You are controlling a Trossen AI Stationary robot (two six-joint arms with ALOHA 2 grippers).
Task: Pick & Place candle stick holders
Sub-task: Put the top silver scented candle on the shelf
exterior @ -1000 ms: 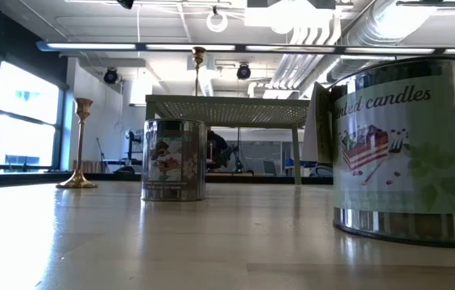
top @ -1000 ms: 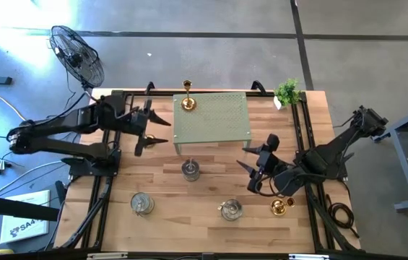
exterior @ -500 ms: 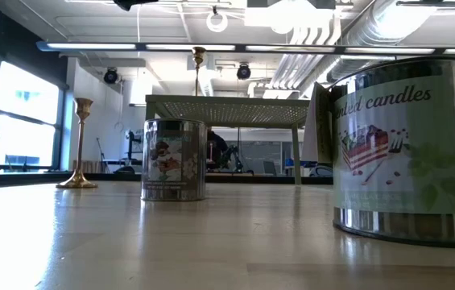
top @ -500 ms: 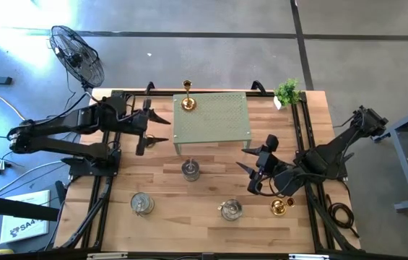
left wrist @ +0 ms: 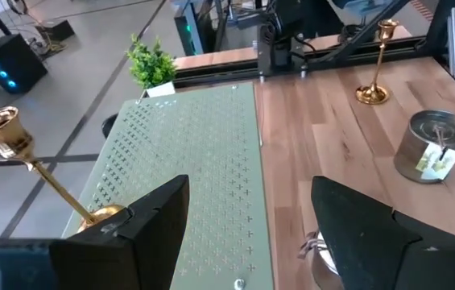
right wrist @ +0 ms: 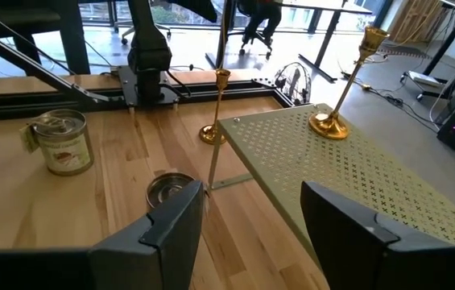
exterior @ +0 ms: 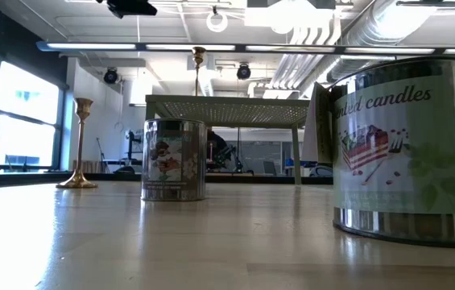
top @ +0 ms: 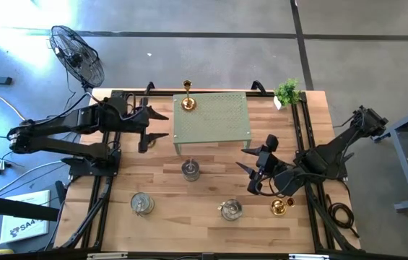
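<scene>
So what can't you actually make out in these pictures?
Low view: the big silvery candle tin is cut off by the right edge.
Left wrist view: another silvery tin sits mostly behind the right pincer, at the bottom edge.
High view: the slim gold brass holder beside the green perforated platform seems covered by the left arm.

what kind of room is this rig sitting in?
Looks like an open lab or workshop-style office: bare concrete floor, exposed ceiling ducts, and a standing fan beside the wooden table. Desks and an office chair show beyond it.
</scene>
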